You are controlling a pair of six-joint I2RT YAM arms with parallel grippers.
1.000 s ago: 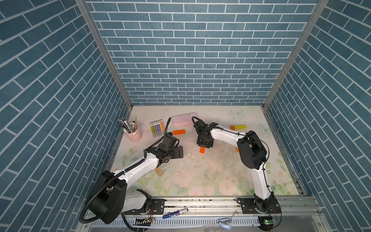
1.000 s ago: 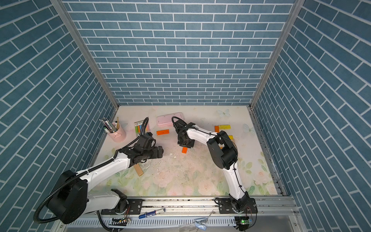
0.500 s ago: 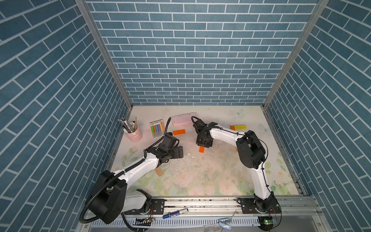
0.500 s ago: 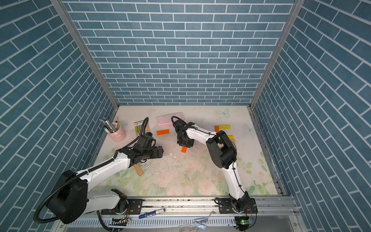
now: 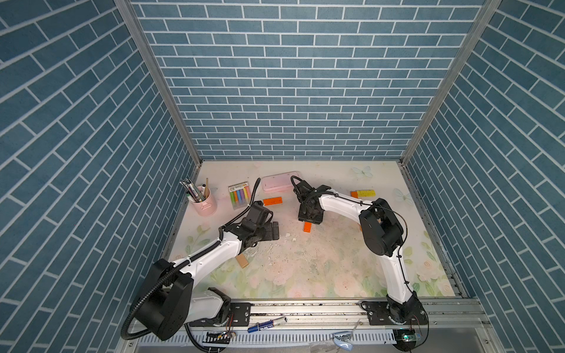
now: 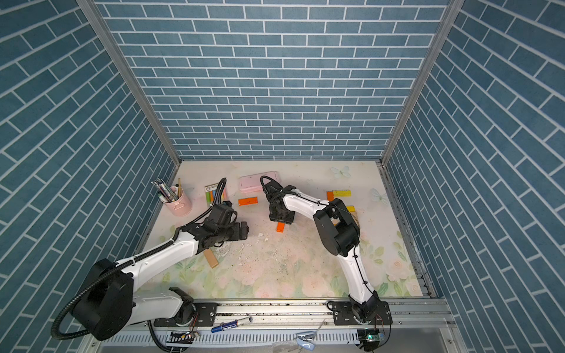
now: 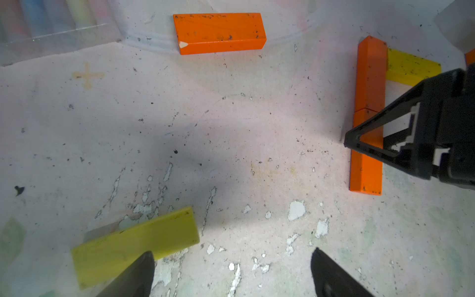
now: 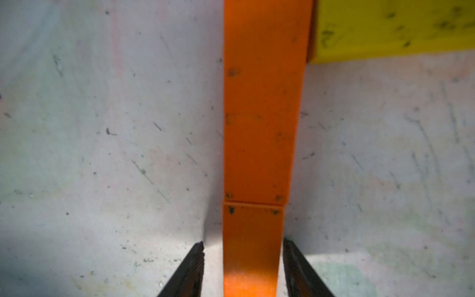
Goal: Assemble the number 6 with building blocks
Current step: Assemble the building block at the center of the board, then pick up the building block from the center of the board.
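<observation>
Two orange building blocks lie end to end, the near one (image 8: 253, 244) and the far one (image 8: 262, 115). A yellow block (image 8: 385, 28) butts against the far one's side. My right gripper (image 8: 243, 246) is open and straddles the near orange block, with a gap at each finger. In both top views that gripper (image 5: 309, 218) hangs over the block's end (image 5: 307, 227). My left gripper (image 7: 232, 257) is open and empty. A yellow block (image 7: 133, 244) lies flat by one of its fingers. Another orange block (image 5: 272, 201) lies apart. A tan block (image 5: 242, 261) shows under the left arm.
A pink case (image 5: 279, 182), a clear chalk pack (image 5: 240, 195) and a pink pen cup (image 5: 205, 201) stand at the back left. A yellow block (image 5: 366, 193) and an orange block (image 5: 354, 194) lie at the back right. Brick walls close three sides.
My right gripper's jaws have come apart from the orange block, which stays on the table. Neither arm has visibly shifted.
</observation>
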